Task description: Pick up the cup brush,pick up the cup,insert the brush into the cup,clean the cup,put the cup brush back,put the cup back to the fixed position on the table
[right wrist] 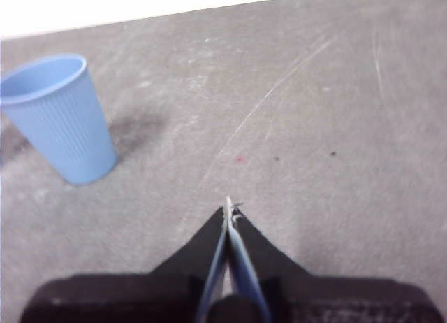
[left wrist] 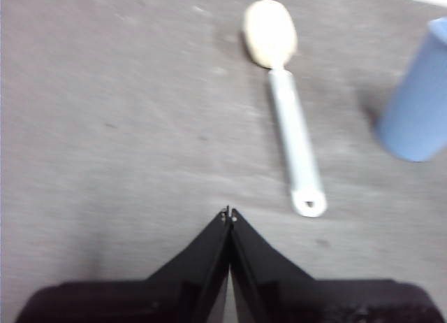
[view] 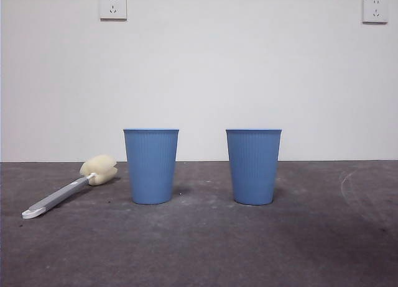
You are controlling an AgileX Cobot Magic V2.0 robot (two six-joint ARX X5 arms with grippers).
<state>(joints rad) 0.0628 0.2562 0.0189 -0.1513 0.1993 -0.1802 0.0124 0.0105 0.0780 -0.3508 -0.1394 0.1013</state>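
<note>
Black two-jawed left gripper (left wrist: 229, 214), jaws pressed together, above dark grey mottled table (left wrist: 105, 127). Nearby, lying flat: grey-handled cup brush with cream-yellow sponge head (left wrist: 290, 120). Beside it, upright: blue ribbed plastic cup (left wrist: 418, 106), partly cropped.

A plain white wall (view: 199, 76) stands behind the scene. Two white power sockets are mounted high on it, one socket (view: 112, 5) left, another socket (view: 375, 9) far right.
</note>
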